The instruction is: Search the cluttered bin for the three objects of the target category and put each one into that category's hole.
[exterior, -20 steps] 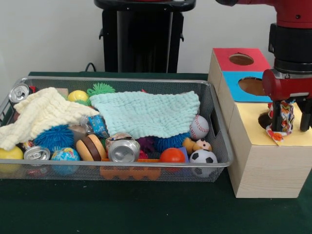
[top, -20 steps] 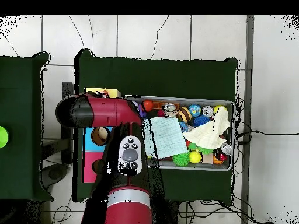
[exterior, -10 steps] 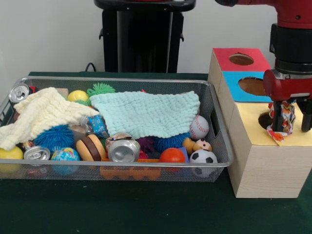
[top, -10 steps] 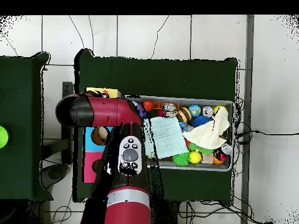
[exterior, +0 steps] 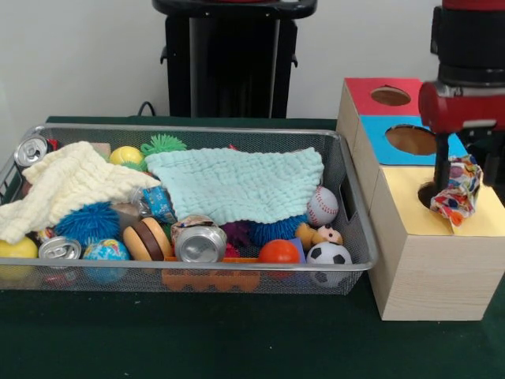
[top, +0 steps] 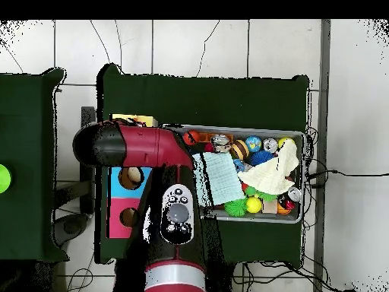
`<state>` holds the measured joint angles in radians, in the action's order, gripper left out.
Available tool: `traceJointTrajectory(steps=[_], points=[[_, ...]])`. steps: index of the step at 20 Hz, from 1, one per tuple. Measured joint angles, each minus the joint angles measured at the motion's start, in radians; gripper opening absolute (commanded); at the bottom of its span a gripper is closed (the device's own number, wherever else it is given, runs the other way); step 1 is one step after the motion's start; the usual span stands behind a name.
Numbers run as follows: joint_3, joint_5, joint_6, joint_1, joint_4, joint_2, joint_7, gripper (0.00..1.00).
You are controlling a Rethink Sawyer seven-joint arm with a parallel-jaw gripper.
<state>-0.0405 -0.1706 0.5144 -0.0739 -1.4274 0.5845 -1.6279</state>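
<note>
A multicoloured patterned cloth [exterior: 457, 191] lies crumpled on the yellow top of the wooden box [exterior: 430, 260], at the edge of its dark hole [exterior: 427, 195]. My gripper [exterior: 469, 189] stands open just above it, one finger on each side, neither one pinching the cloth. A wire bin [exterior: 357, 237] to the left holds a mint cloth [exterior: 237, 183] and a cream cloth [exterior: 67, 185] spread over balls and cans. In the overhead view the red arm [top: 144, 146] covers the yellow section, and the gripper itself is hidden.
The box also has a blue section [exterior: 394, 140] and a red section [exterior: 388, 96], each with a round hole. Cans [exterior: 201, 243], a baseball [exterior: 322, 207], a soccer ball [exterior: 329, 254] and spiky balls [exterior: 88, 221] crowd the bin's front.
The gripper has risen a little. The patterned cloth, which stood straight between the fingers, now sits slumped on the yellow top.
</note>
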Motion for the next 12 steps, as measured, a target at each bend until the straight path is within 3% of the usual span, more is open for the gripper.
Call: traceJointTrajectory(steps=[7, 12], points=[[-0.01, -0.003, 0.222, 0.02, -0.007, 0.146, 0.0, 1.0], [-0.017, -0.009, 0.271, 0.021, -0.013, 0.223, 0.0, 1.0]])
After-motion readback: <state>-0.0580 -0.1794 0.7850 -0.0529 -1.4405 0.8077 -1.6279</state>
